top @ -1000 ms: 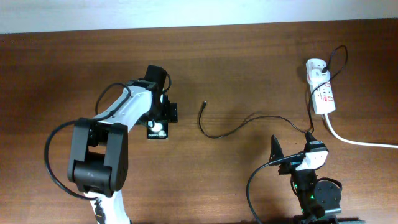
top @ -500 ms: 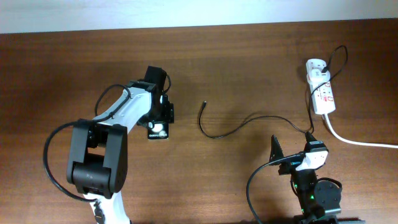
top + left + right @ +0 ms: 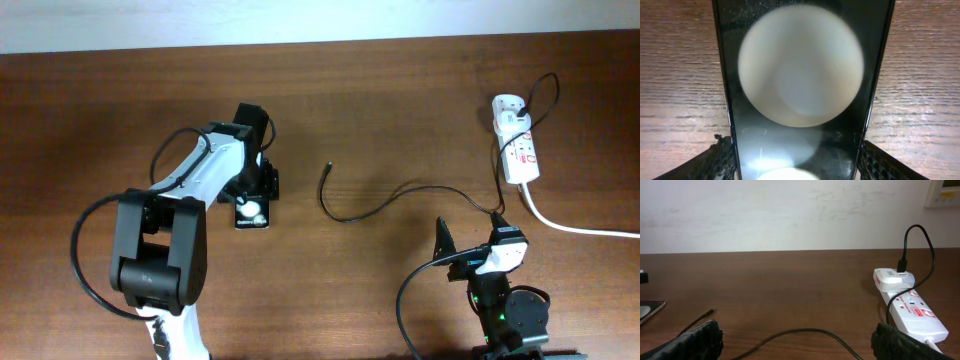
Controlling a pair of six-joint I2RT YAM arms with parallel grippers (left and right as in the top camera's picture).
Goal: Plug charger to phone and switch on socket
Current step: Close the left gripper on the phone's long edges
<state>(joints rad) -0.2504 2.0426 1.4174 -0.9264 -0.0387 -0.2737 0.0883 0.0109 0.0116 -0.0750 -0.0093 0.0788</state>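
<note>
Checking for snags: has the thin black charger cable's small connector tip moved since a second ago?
No. Overhead, the connector tip lies at the same spot left of the white power strip.

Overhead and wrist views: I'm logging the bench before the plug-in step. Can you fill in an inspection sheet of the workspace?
Surface: brown wooden table.
Job's things: phone left of centre; charger tip loose, apart from the phone; socket far right, switch state unreadable.
Clutter: nothing seen.
End effectors: left end effector has its fingers against both long edges of the phone; right end effector open, holding nothing.
Cables: charger plugged into the white adapter; thick white cord leaves the socket rightward.
Surroundings: pale wall behind the table.
</note>
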